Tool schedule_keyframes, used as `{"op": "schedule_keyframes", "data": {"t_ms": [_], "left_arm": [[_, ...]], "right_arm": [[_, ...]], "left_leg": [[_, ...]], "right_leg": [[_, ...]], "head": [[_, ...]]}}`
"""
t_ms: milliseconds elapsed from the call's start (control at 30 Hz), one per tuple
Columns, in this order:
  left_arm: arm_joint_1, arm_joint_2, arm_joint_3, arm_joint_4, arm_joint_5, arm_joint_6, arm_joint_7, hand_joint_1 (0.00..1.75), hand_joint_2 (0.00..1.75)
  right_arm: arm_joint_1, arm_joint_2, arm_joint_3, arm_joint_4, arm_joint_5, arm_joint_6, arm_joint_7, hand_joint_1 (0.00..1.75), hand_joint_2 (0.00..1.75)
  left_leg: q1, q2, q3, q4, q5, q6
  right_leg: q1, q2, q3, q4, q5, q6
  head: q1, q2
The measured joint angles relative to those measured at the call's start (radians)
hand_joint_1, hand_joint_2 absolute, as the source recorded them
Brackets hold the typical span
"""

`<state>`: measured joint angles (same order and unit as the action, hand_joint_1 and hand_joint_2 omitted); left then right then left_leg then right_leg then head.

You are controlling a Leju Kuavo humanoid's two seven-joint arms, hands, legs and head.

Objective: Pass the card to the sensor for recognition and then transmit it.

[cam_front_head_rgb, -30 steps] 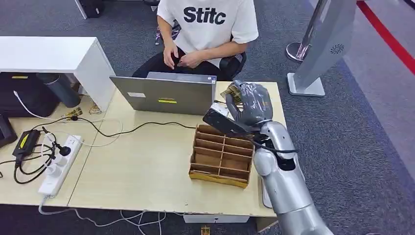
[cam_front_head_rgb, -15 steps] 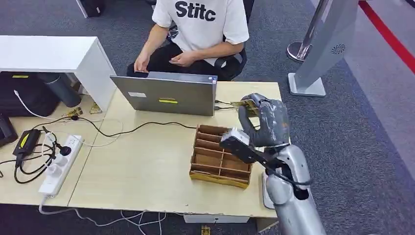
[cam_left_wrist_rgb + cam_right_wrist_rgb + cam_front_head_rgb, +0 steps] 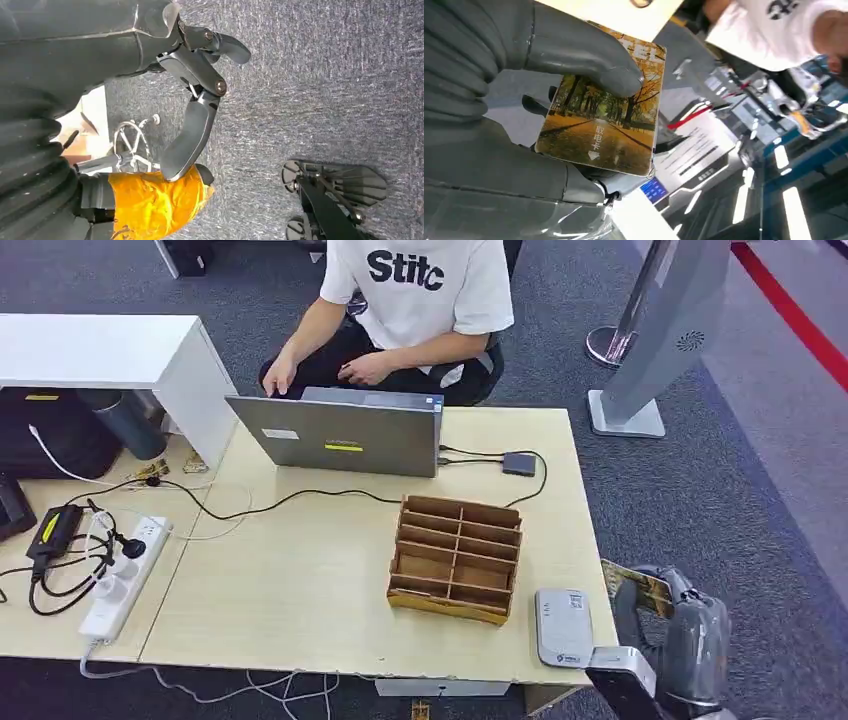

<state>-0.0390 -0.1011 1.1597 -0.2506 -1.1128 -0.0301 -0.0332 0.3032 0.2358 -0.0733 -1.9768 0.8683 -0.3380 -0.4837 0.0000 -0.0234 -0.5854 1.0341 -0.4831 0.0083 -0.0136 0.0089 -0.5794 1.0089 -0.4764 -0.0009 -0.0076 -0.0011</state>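
One card (image 3: 636, 587) is pinched by the right hand (image 3: 688, 640) at lower right of the frame, just right of the sensor (image 3: 563, 627); left hand (image 3: 195, 100) is held with fingers apart, empty.

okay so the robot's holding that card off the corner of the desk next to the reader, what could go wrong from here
1. The card is held by the right hand past the table edge, over carpet; if the thumb slips, it would likely fall to the floor.
2. The white sensor lies near the table's front edge; a low approach could nudge it off.
3. The wooden organizer stands close beside it, leaving little room.
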Motion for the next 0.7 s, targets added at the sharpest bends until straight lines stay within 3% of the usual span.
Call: {"op": "schedule_keyframes", "data": {"t_ms": [267, 400, 700], "left_arm": [[0.000, -0.003, 0.006, 0.000, -0.034, -0.003, -0.001, 0.00, 1.75], [-0.001, -0.004, 0.011, 0.000, -0.048, -0.006, -0.001, 0.00, 1.75], [-0.003, -0.002, 0.024, 0.000, -0.082, -0.015, -0.010, 0.00, 1.75]], "right_arm": [[0.002, 0.022, -0.054, 0.009, 0.241, -0.109, 0.105, 1.75, 1.75], [-0.007, 0.022, -0.055, 0.056, 0.317, -0.087, 0.177, 1.75, 1.75], [-0.032, -0.011, -0.001, 0.187, 0.363, 0.021, 0.249, 1.75, 1.75]], "left_leg": [[0.000, 0.000, 0.001, 0.000, 0.000, 0.000], [0.000, 0.000, 0.001, 0.000, 0.000, 0.000], [0.000, 0.000, 0.001, 0.000, 0.000, 0.000]], "right_leg": [[0.000, 0.000, 0.001, 0.000, 0.000, 0.000], [0.000, 0.000, 0.001, 0.000, 0.000, 0.000], [0.000, 0.000, 0.001, 0.000, 0.000, 0.000]], "head": [[0.000, 0.000], [0.000, 0.000], [0.000, 0.000]]}}
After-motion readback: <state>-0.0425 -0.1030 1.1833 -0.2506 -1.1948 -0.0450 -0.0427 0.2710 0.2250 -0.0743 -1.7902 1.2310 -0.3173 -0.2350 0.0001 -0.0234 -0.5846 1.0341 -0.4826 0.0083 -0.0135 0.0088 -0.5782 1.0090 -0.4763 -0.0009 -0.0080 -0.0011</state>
